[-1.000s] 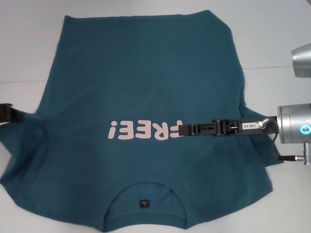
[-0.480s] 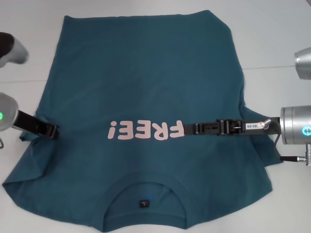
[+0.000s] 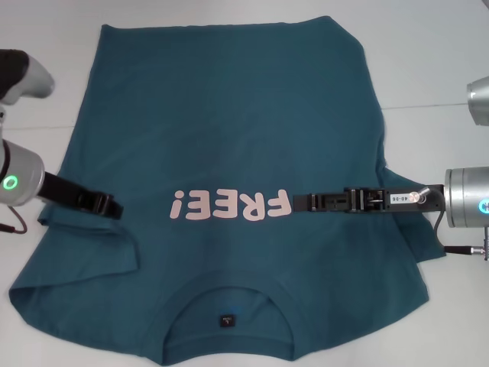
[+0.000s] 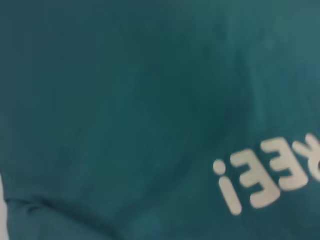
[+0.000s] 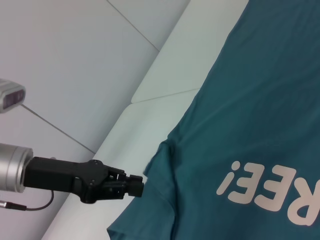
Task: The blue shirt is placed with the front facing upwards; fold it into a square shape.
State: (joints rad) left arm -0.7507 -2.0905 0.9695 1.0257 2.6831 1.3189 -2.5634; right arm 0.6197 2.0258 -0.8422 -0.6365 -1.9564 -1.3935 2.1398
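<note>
The blue shirt (image 3: 229, 115) lies face up on the white table, collar (image 3: 229, 294) toward me, with the pink "FREE!" lettering (image 3: 229, 206) across the chest. My left gripper (image 3: 116, 208) has let go of the shirt's left sleeve edge and is starting to open over the body, leaving a fold (image 3: 130, 245) beside it. It also shows in the right wrist view (image 5: 140, 186), at the cloth's edge. My right gripper (image 3: 296, 202) lies low over the shirt just right of the lettering. The left wrist view is filled with the shirt (image 4: 125, 100) and its lettering (image 4: 265, 180).
The white table (image 3: 435, 61) shows bare on both sides of the shirt and beyond its hem. A seam line crosses the table at the right (image 3: 428, 105). The shirt's right side is bunched near my right arm (image 3: 397, 229).
My left gripper has moved in from the left edge toward the lettering, dragging the sleeve over the body. My right gripper has drawn back to the right, uncovering the letter F.
</note>
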